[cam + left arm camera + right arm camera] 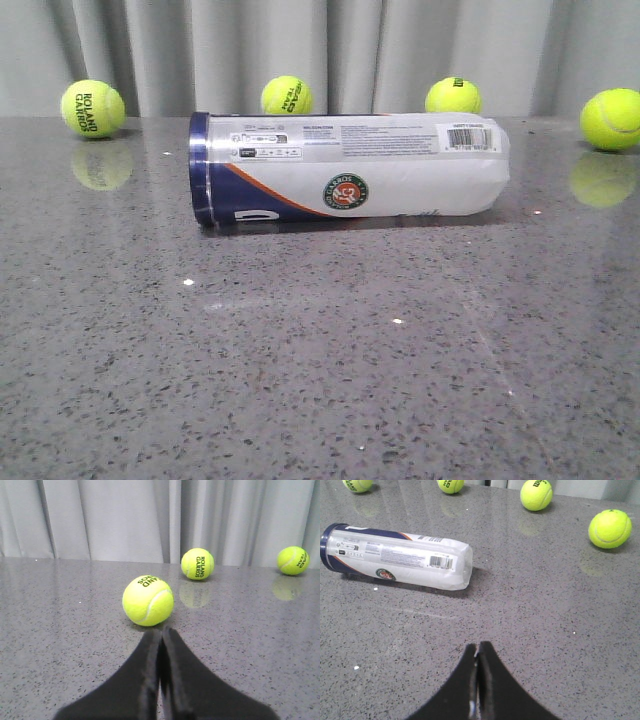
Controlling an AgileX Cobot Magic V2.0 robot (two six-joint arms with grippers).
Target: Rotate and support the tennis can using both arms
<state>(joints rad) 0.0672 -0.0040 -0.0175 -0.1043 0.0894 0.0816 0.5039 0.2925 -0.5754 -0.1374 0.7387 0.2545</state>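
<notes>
I see the long clear plastic tennis can (350, 168) lying sideways, untouched; left gripper (161, 635) and right gripper (477, 650) both clenched, empty, awaiting approach.

Staged test setup; grey speckled tabletop (300, 380); plain curtain backdrop (250, 50).

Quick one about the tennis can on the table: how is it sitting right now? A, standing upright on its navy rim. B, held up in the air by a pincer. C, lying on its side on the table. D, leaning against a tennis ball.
C: the tennis can lies flat on its side on the grey table, navy rim toward the robot's left, touching no ball and no pincer.
</notes>
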